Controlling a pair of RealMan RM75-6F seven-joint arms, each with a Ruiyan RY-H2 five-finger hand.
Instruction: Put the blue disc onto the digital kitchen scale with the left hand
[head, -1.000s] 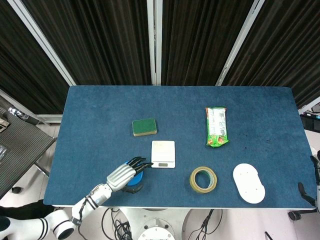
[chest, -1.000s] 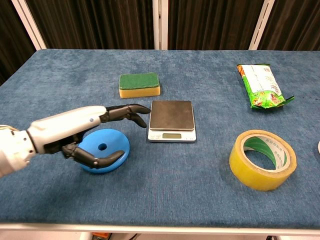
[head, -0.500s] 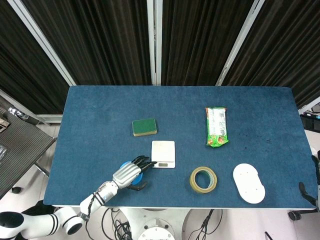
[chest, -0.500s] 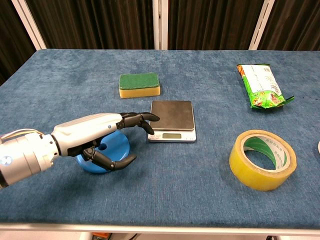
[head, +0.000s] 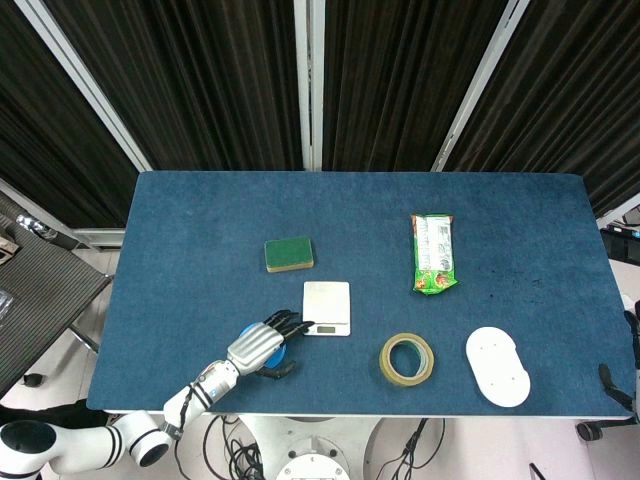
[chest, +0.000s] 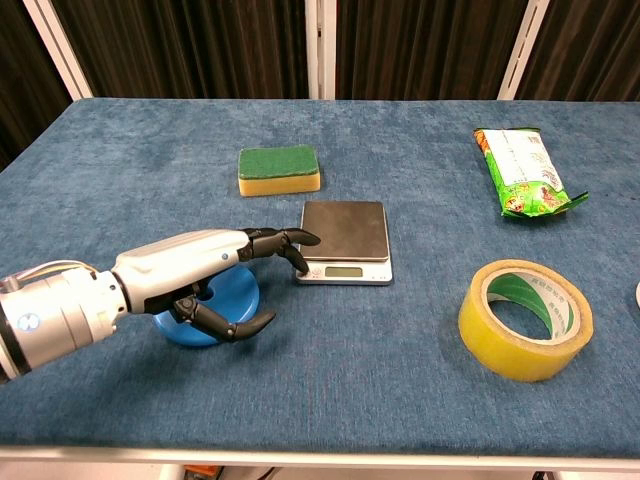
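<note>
**Blue disc not yet gripped**

Blue disc (chest: 222, 300) lies flat on the table (chest: 400, 400), hole facing up, round so no long axis, just left of the digital kitchen scale (chest: 343, 240). The left hand (chest: 215, 275) arches over it, fingers spread, grasping nothing. Reaching step, I judge; next it must close under the rim and lift rightward.

blue disc (chest: 222, 297): flat round thing with a center hole, lying flat near the bench's front edge, mostly under the hand
digital kitchen scale (chest: 344, 241): small, square dark platter, nothing on it, just beside the disc
</note>
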